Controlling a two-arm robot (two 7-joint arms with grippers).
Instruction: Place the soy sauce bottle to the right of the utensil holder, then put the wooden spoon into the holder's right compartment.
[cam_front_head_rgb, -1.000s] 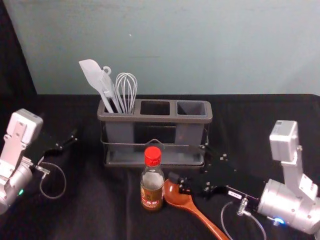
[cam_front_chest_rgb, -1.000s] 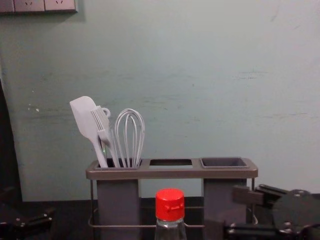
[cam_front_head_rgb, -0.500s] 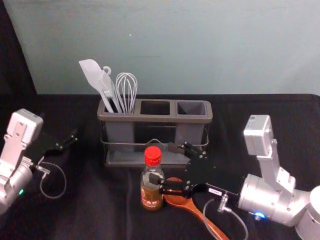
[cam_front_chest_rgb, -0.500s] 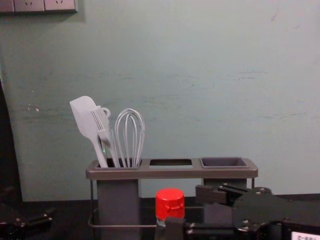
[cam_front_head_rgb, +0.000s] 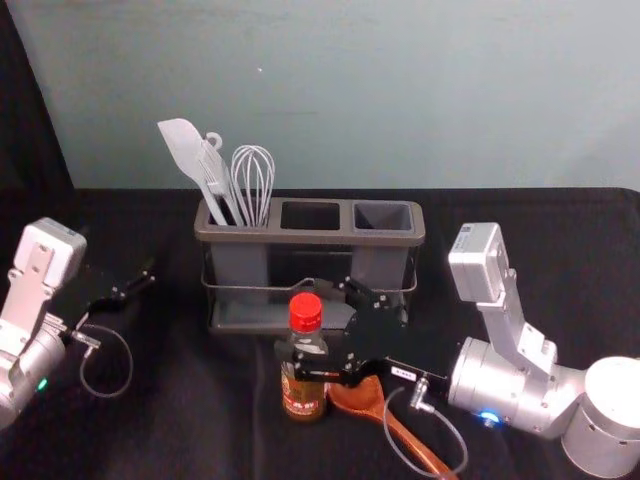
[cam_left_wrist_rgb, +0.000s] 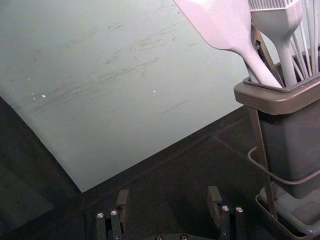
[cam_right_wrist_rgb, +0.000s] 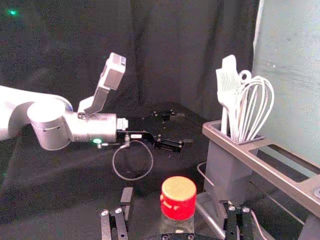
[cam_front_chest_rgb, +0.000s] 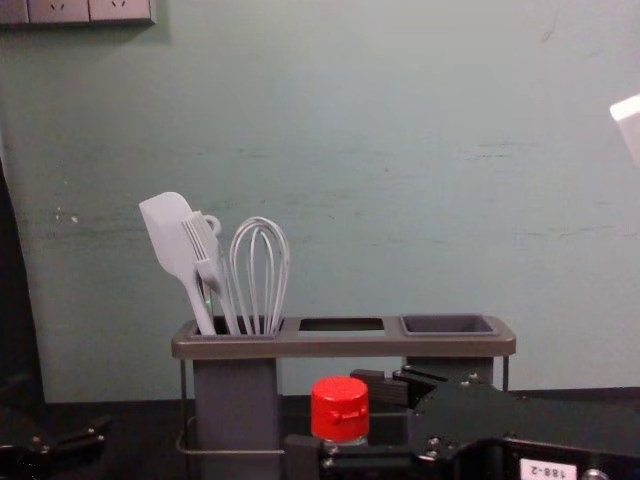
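Pale grey-green, the wall rose behind a tabletop draped in black cloth. On that cloth stood the utensil holder, grey and three-part, set in a wire frame, with its right compartment open at the top. The right pincer reached in from the right, in front of the holder; its two fingers were spread, one on either side of the soy sauce bottle, and gaps showed between them and the bottle in the right wrist view. Over to the left of the holder, well apart from the bottle, the left pincer was parked with its fingers apart. The wooden spoon lay on the cloth, its bowl just beside the bottle on the right and its handle slanting towards the front right; the right pincer partly covered it in the head view. The bottle stood upright in front of the holder's middle, under a red cap. A spatula, a whisk and a small brush, all pale, stood in the holder's left compartment.
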